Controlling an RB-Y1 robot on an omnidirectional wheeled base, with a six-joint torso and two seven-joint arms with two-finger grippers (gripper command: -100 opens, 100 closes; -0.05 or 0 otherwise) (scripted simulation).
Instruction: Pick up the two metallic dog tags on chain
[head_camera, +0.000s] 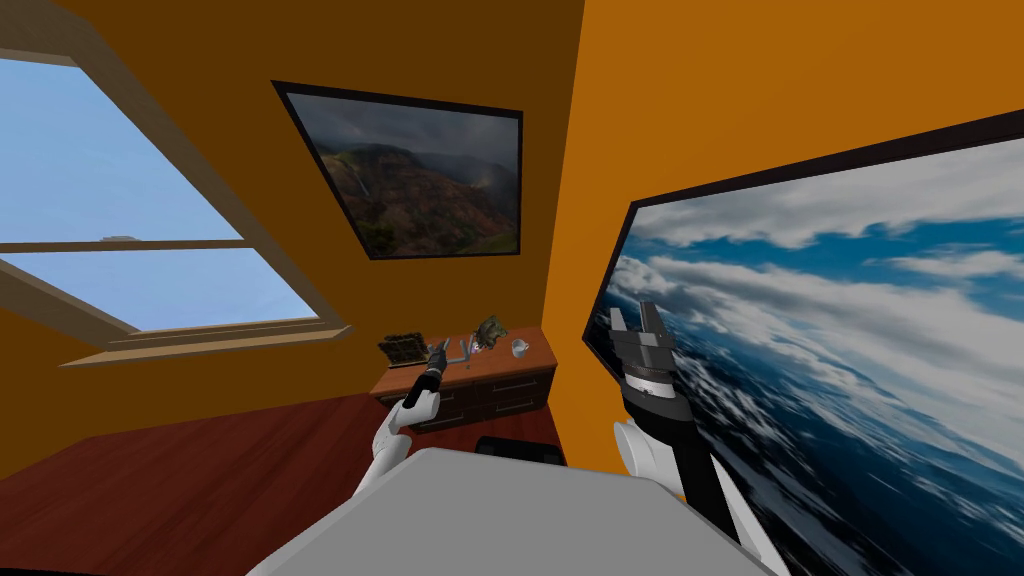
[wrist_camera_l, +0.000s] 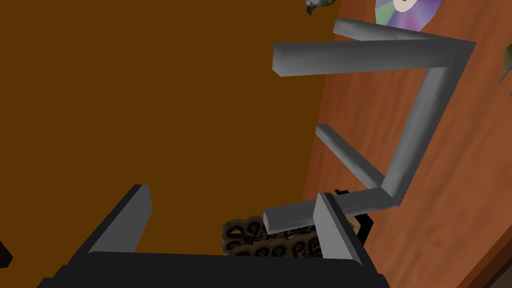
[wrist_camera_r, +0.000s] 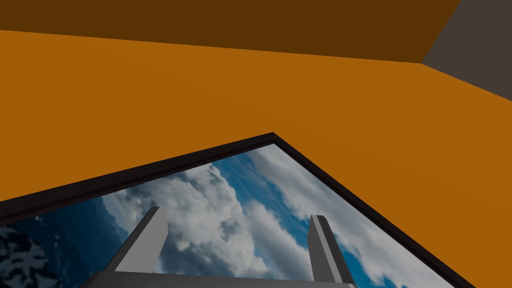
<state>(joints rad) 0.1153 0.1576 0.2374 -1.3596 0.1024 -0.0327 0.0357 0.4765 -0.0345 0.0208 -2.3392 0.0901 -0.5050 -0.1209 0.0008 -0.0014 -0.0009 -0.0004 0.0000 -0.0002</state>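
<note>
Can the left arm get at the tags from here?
Probably not directly: the open left hand hovers over the dresser, and a grey bent frame stands between it and the tags.

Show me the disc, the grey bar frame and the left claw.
disc (wrist_camera_l: 407, 12), left wrist view, rainbow face.
grey bar frame (wrist_camera_l: 417, 130), left wrist view, its long slanted bar.
left claw (wrist_camera_l: 232, 192), left wrist view, midway between fingertips.
</note>
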